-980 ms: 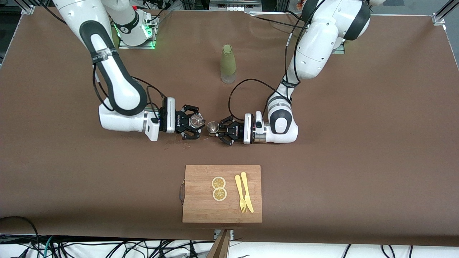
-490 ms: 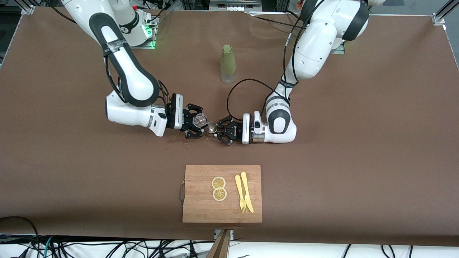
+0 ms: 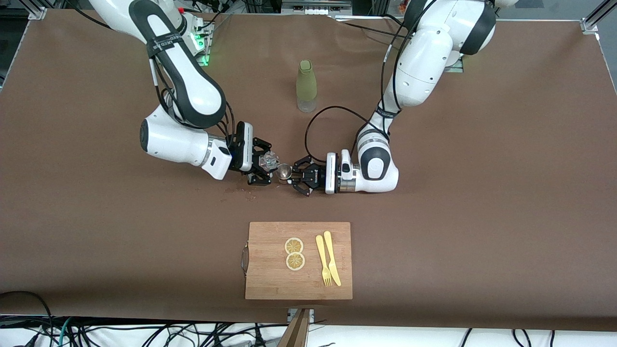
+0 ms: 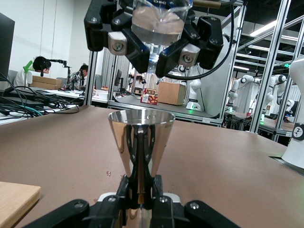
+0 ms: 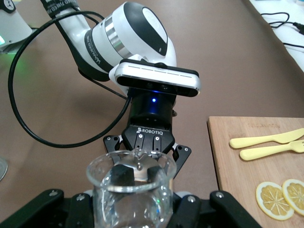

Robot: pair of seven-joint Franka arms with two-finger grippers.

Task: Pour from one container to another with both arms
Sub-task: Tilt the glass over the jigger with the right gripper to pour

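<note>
Right gripper (image 3: pixel 264 167) clamps the glass cup (image 3: pixel 268 160), tilted over the jigger (image 3: pixel 285 170). Left gripper (image 3: pixel 293 177) grips the jigger upright at its waist, above the desk (image 3: pixel 482 193).

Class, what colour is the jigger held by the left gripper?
Shiny silver jigger, clearest in the left wrist view.

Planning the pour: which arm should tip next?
Right. The right gripper holds the glass cup tilted just above the jigger, which the left gripper holds upright under it.
</note>
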